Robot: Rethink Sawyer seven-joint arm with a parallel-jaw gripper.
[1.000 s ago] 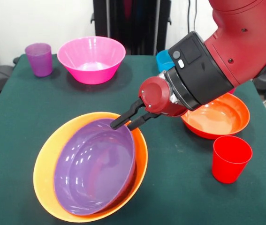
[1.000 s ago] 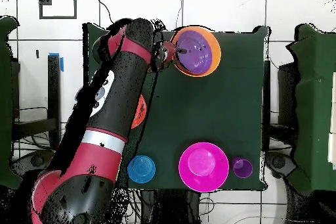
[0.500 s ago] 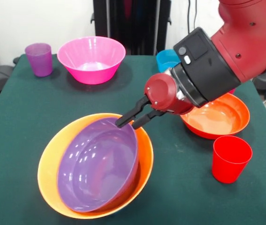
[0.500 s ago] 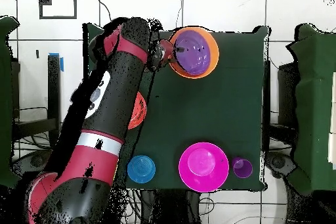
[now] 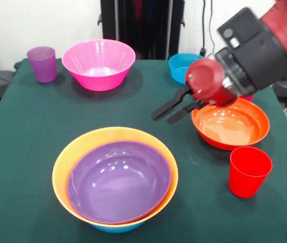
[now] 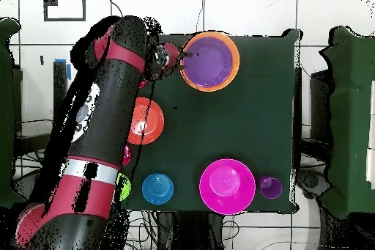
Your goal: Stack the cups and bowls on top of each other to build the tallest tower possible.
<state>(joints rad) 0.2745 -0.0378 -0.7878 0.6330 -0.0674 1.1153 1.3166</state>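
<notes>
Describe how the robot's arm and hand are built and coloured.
The arm has glossy dark red shells joined to a boxy black wrist section carrying small pale round marks. A rounded red housing sits ahead of it, ending in the hand, which has two slim black fingers. In the overhead view the arm shows black sections with red bands and a pale band.

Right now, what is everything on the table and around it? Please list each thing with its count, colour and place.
Nested plastic bowl pile: one; glossy purple bowl inside orange, blue edge beneath; front view's near centre.
Large pink plastic bowl: one, far side.
Translucent purple plastic cup: one, far left corner.
Small blue plastic bowl: one, far side, behind the arm.
Red-orange plastic bowl: one, right.
Opaque red plastic cup: one, near right.
Green table cover: one.
Gripper: one, black fingers open, empty, above the cover between pile and red-orange bowl.
</notes>
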